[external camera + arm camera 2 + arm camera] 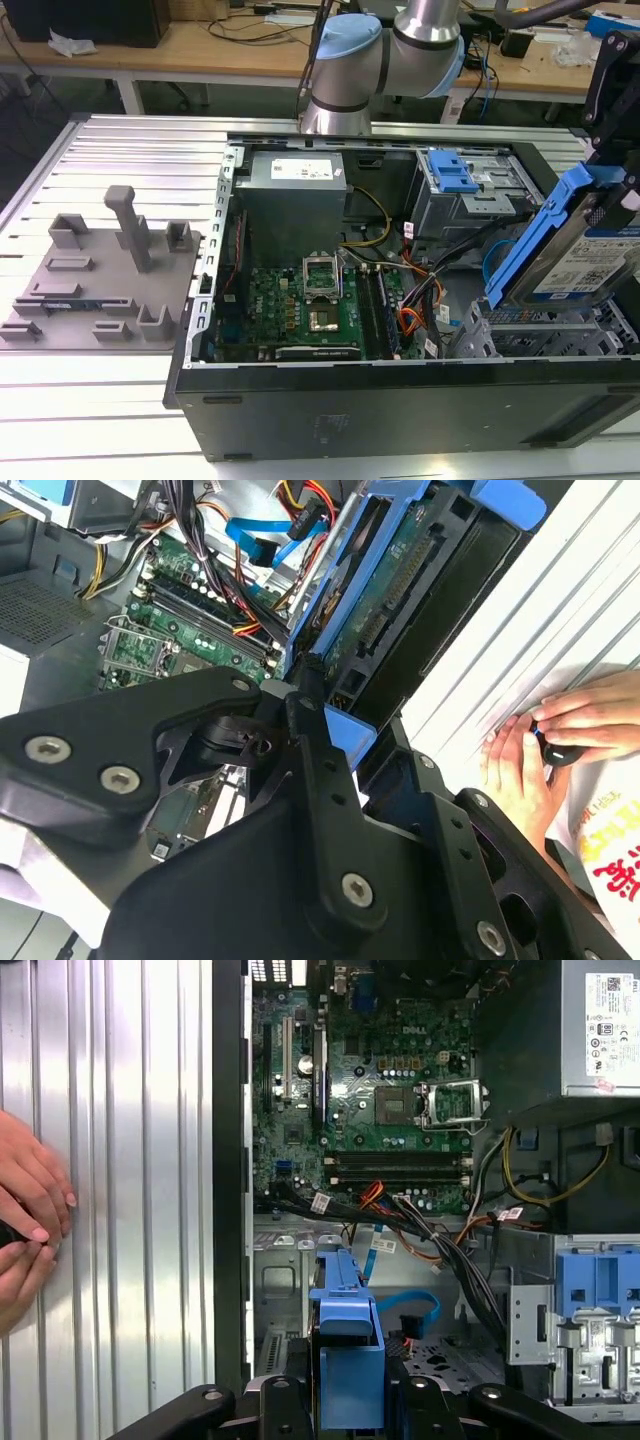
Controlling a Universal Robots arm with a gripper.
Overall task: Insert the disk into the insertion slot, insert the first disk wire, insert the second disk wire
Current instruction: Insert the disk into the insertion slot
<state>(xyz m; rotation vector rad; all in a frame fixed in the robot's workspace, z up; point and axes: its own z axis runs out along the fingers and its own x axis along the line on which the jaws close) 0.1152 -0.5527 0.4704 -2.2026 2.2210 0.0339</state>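
My gripper (612, 170) is shut on the disk (585, 255), a silver drive in a bright blue carrier. It holds the disk tilted in the air at the exterior view's right, just above the insertion slot (530, 330), a perforated grey cage. In both wrist views the black fingers (310, 715) clamp the blue carrier (345, 1345) over the cage floor (285, 1295). The second disk wire (420, 1305), a flat light-blue cable, loops loose inside the case beside the cage (493, 262). A bundle of red, orange and yellow wires (378, 1195) lies near it, unplugged.
The open black computer case (400, 400) lies on a slatted metal table (100, 410). A taller grey bay with a blue latch (455, 175) sits behind the cage. A person's hands (545, 740) rest on the table next to the case. A grey fixture plate (95, 280) sits at the exterior view's left.
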